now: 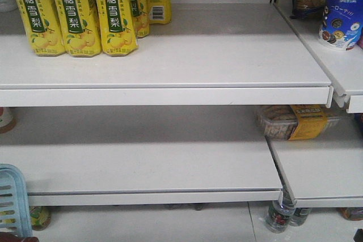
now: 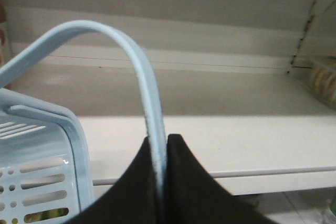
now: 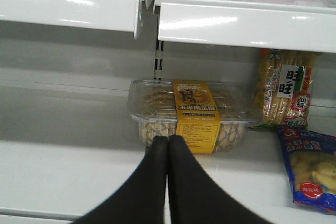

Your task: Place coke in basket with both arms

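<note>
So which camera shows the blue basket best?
The left wrist view. There the basket shows its slotted side, its rim and its thin handle, and the left gripper is shut on that handle. The front view only catches a corner of it at the lower left edge. The right wrist view shows none of it.

This is a shop, most likely a supermarket aisle. White metal shelves (image 1: 170, 60) run in tiers on slotted uprights, the way retail gondolas are built. On them stand rows of identical yellow drink cartons (image 1: 74, 12) with Chinese print, a clear tray of biscuits (image 3: 191, 111) with a yellow label, and bagged snacks (image 3: 310, 169). A light blue plastic shopping basket (image 2: 47, 177) also fits a store.
</note>
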Robot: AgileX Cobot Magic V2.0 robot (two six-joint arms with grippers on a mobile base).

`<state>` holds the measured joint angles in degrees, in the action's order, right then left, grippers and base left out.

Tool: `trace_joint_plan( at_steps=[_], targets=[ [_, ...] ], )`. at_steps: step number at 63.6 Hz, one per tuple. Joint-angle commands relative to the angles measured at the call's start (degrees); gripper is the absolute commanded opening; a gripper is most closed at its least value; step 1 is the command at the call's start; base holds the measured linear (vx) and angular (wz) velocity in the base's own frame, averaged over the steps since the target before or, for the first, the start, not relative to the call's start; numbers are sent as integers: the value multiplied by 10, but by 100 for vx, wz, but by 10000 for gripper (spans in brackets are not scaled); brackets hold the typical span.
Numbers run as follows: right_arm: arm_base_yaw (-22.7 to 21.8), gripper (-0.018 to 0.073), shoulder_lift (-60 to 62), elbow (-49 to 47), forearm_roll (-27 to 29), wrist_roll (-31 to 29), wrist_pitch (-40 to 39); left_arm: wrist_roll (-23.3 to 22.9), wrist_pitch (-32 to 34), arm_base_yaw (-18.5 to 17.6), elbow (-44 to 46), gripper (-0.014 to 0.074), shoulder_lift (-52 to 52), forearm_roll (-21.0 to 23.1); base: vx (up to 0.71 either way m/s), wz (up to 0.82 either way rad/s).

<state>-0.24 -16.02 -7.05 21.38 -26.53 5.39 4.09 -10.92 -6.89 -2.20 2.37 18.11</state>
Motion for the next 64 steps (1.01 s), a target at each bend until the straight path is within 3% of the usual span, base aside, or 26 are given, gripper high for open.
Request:
trace_joint_plan(
  at_steps=[1,14,36,44,57,64],
  targets=[
    [-2,-9,-4,-15,0,-4,-40,20,64,38,20,-6,-16,-23,0,0],
    [-2,-9,-4,-15,0,-4,-40,20,42,83,20,-6,-40,-50,0,0],
    [-2,-9,-4,-15,0,-4,-40,18,48,83,17,-6,-40,-70,0,0],
    [-2,-9,-4,-15,0,-4,-40,14,49,83,17,-6,-40,-102,0,0],
    [-2,-9,-4,-15,0,-4,-40,-37,50,83,17,-6,-40,-171,0,0],
    [-2,-9,-4,-15,0,-4,-40,-44,50,83,17,-6,-40,-181,0,0]
  ],
)
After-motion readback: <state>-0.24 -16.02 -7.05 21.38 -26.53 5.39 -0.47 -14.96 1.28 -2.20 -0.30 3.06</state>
